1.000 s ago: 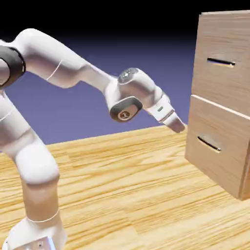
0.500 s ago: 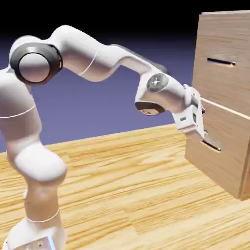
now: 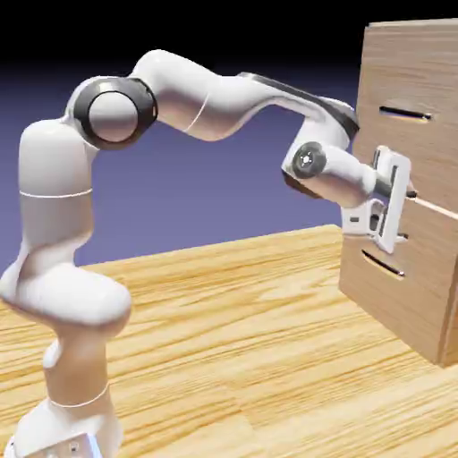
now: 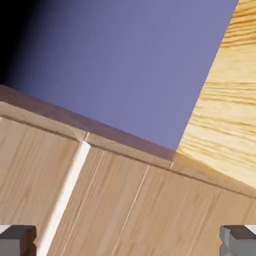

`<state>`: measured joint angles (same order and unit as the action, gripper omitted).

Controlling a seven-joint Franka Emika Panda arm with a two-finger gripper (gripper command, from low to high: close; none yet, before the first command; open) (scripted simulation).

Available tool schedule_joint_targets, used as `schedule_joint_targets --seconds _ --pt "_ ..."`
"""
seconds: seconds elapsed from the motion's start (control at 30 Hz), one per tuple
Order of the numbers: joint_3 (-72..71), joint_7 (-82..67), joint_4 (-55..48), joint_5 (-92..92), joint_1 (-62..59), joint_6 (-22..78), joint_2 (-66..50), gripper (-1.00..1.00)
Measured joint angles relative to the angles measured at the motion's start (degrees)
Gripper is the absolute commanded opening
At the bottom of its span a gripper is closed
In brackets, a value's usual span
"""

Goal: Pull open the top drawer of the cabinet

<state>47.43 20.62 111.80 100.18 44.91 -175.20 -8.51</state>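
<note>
A light wood-grain counter with wavy yellow-brown streaks fills the lower part of the exterior view. Behind it hangs a plain blue-violet backdrop, darkening to black toward the top.

glossy white arm, dark joint rings

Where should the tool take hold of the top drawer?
On the top drawer's handle, coming straight at the front. That thin, dark, level bar is the front's only graspable part. The open tool sits lower, near the seam between drawers.
</note>
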Motion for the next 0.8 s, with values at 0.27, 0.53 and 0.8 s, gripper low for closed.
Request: schedule_joint_targets --seconds 0.27,0.53,0.8 --pt "9.44 -4.35 -9.79 19.93 8.79 -0.24 -8.19 0.00" --pt "18.87 -8.69 -19.58 39.87 17.59 -0.48 -16.38 0.00" --pt "27.32 -12.58 -28.34 57.70 25.46 -0.69 -23.71 0.00"
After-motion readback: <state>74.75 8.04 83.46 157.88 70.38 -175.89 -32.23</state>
